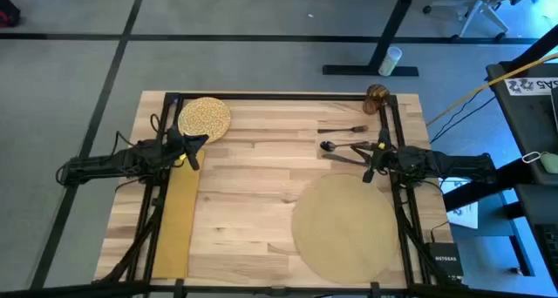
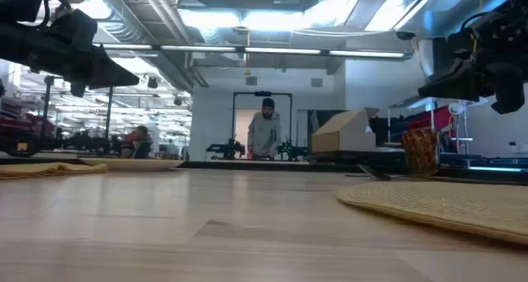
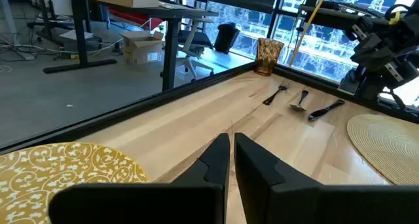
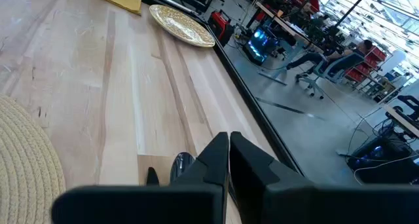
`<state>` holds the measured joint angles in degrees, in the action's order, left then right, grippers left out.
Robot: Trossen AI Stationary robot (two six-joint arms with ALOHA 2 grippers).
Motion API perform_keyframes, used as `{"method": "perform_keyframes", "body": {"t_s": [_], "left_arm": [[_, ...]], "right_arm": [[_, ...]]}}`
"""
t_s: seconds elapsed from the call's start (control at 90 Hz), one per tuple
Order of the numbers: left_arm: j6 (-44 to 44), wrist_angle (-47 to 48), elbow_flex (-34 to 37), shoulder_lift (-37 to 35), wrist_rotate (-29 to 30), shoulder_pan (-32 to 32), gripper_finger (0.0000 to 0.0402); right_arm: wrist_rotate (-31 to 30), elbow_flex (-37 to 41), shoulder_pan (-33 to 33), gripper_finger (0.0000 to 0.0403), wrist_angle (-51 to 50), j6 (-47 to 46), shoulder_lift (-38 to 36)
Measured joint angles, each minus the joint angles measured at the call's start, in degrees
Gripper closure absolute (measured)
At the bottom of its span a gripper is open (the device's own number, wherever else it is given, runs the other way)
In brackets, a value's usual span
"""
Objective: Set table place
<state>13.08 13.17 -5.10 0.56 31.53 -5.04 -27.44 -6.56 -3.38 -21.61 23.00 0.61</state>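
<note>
The round tan placemat [image 1: 344, 228] lies flat at the table's near right. Flat at the far left lies the yellow-patterned plate [image 1: 205, 118]. The mustard napkin [image 1: 174, 224] runs along the left side. Fork [image 1: 344, 128], spoon [image 1: 336, 146] and knife [image 1: 346, 159] lie at the far right, near the amber glass [image 1: 377, 96] standing in the far right corner. My left gripper [image 3: 232, 160] is shut and hovers just near of the plate. My right gripper [image 4: 228, 160] is shut too and hovers over the cutlery, above the spoon's handle.
Black rails [image 1: 279, 96] frame the light wood table. Bare wood [image 1: 253, 185] lies between napkin and placemat. A person [image 2: 266, 129] stands in the room well beyond the far edge.
</note>
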Motion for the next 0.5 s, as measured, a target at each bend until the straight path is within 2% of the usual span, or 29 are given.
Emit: {"method": "perform_keyframes", "body": {"t_s": [0.233, 0.356, 0.5], "left_arm": [[1.3, -0.3, 0.0, 0.0, 0.0, 0.0, 0.0396], [-6.1, -3.6, 0.4, 0.0, -0.1, -0.3, 0.0396], [-12.1, -13.1, -0.2, 0.6, -7.4, -0.2, 0.0398]], "right_arm": [[0.0, 0.0, 0.0, 0.0403, 0.0, 0.0, 0.0], [0.0, 0.0, 0.0, 0.0403, 0.0, 0.0, 0.0], [0.0, 0.0, 0.0, 0.0403, 0.0, 0.0, 0.0]]}}
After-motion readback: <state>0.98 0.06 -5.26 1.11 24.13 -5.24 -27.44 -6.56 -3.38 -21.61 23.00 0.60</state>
